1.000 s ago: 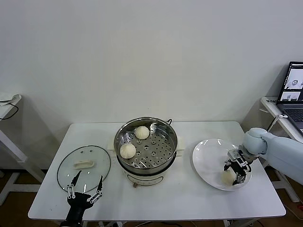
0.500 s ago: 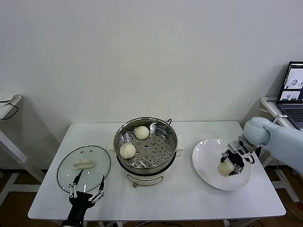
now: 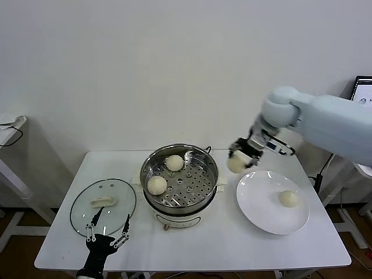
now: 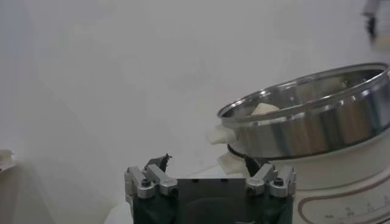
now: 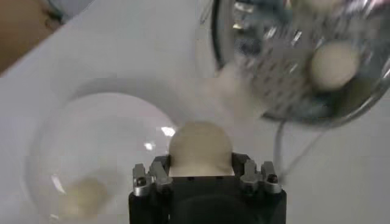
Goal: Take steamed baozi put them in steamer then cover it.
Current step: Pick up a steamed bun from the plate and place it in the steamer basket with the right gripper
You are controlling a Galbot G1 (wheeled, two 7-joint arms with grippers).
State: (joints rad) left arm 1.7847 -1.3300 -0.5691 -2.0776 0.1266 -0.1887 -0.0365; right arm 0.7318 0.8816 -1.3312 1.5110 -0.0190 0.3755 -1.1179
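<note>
Right end effector (image 3: 240,158) clamped on baozi (image 3: 235,164), mid-frame between white plate (image 3: 256,203) and steamer (image 3: 179,174). Best lowered onto bare perforated tray before release. Left end effector (image 3: 104,231) spread wide, lower left.

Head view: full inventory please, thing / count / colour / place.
baozi: 4, cream-white; two in the steamer, one on the plate, one held in the air between steamer and plate.
steamer: 1, shiny steel on cream base; table centre.
cover: 1, clear glass, cream handle; flat on table, left of steamer.
plate: 1, white; right of steamer.
table: 1, white.
laptop: 1, dark; far right edge.
left gripper: jaws open, near edge by the cover.
right gripper: jaws shut on the raised baozi.
</note>
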